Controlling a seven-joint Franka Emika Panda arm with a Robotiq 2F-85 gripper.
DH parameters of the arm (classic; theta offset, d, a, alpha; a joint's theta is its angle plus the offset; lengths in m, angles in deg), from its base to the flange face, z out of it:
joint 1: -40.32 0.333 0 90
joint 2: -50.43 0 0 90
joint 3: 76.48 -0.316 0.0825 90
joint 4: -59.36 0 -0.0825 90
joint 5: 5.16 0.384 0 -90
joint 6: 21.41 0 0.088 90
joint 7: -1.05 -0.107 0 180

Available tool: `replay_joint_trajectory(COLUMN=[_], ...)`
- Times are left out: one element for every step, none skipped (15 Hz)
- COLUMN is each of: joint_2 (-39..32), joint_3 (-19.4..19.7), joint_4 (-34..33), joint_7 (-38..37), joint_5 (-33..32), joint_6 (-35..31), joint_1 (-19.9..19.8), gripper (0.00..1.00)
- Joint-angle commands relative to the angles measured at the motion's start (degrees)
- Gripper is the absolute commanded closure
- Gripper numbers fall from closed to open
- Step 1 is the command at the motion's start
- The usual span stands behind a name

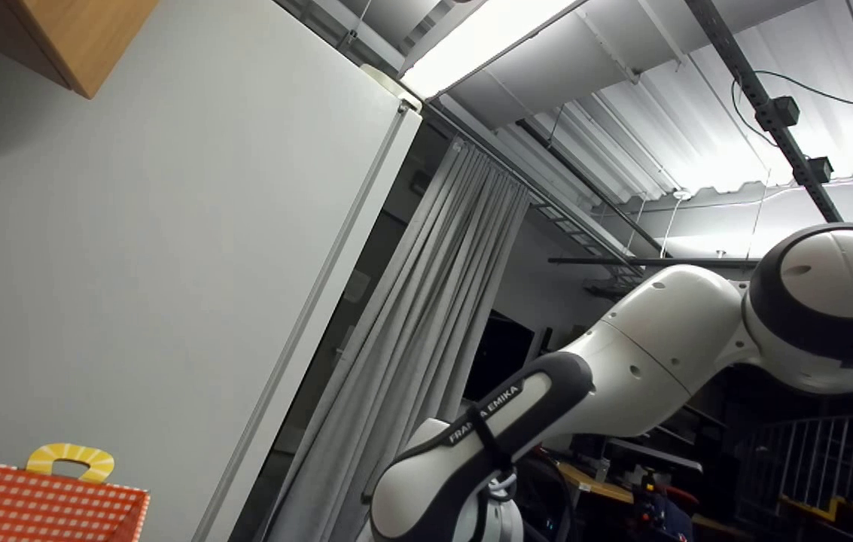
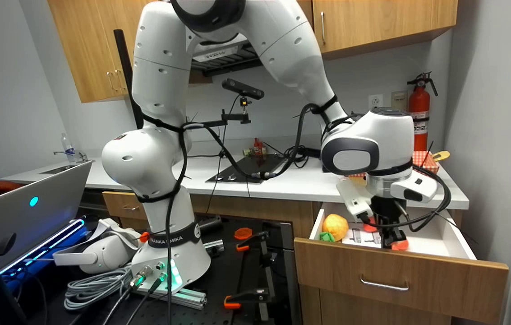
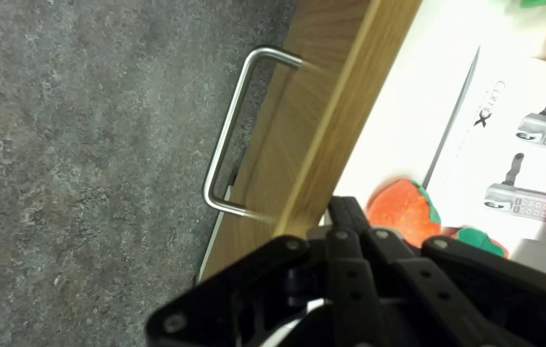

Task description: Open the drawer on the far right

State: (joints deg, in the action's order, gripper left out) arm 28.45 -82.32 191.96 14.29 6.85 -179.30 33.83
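Observation:
The far-right drawer (image 2: 399, 275) is pulled well out, with its white inside showing. Its metal handle (image 2: 384, 285) is on the wooden front; the handle also shows in the wrist view (image 3: 227, 130). My gripper (image 2: 390, 239) reaches down into the drawer just behind the front panel. In the wrist view its fingertips (image 3: 348, 205) are together with nothing between them, against or very near the inner side of the wooden front edge (image 3: 345, 125). I cannot tell whether they touch it. Drawer and gripper are out of view in the exterior view with the curtain (image 1: 426, 301).
The drawer holds a red toy strawberry (image 3: 400, 209), a printed white box (image 3: 465, 159) and an orange fruit (image 2: 335, 226). The white counter (image 2: 291, 189) overhangs the drawer's back. A red checkered basket (image 2: 426, 161) stands on it by the right wall. Orange-tipped clamps (image 2: 248, 298) lie left.

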Motion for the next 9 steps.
replay_joint_trajectory(joint_2=[3.85, 4.13, 4.29, 4.36, 4.28, 4.16, 4.13, 4.04, 4.07], joint_3=[3.56, 4.57, 5.56, 6.62, 7.60, 8.64, 9.52, 10.41, 11.03], joint_4=[3.37, 3.85, 4.17, 4.47, 4.65, 4.72, 4.84, 4.88, 4.98], joint_7=[-2.97, -3.44, -4.11, -4.79, -5.56, -6.37, -7.04, -7.84, -8.36], joint_5=[-4.99, -6.43, -7.95, -9.47, -10.96, -12.35, -13.60, -14.88, -15.80], joint_6=[-0.19, -0.33, -0.25, -0.10, -0.17, -0.06, -0.14, -0.13, -0.10], joint_1=[1.54, 1.77, 2.07, 2.27, 2.52, 2.75, 2.91, 3.09, 3.13], gripper=[1.00, 1.00, 1.00, 1.00, 1.00, 1.00, 1.00, 1.00, 1.00])
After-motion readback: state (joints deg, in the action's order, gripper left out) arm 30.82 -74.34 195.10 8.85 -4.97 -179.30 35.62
